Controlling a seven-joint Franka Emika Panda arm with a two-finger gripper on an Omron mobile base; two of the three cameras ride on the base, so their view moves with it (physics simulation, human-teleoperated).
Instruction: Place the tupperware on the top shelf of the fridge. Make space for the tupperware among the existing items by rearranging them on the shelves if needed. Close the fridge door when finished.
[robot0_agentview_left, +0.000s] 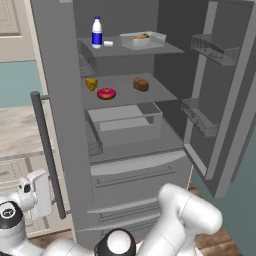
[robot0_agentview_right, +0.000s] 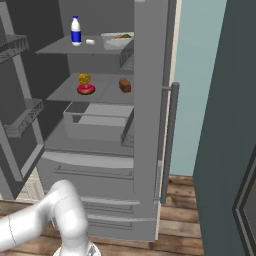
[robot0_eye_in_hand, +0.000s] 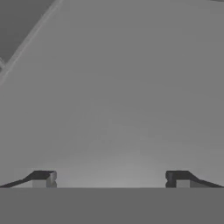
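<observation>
Hand view shows the gripper (robot0_eye_in_hand: 112, 179) spread wide, empty, facing a plain grey surface, perhaps the fridge (robot0_agentview_left: 65, 125). Left base view shows the tupperware (robot0_agentview_left: 142, 39) on the top shelf (robot0_agentview_left: 170, 49), right of one bottle (robot0_agentview_left: 97, 32) and one small white block (robot0_agentview_left: 108, 44)

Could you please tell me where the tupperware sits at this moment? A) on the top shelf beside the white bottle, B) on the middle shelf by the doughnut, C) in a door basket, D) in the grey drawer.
A: the tupperware rests on the top shelf, right of the white bottle.
</observation>
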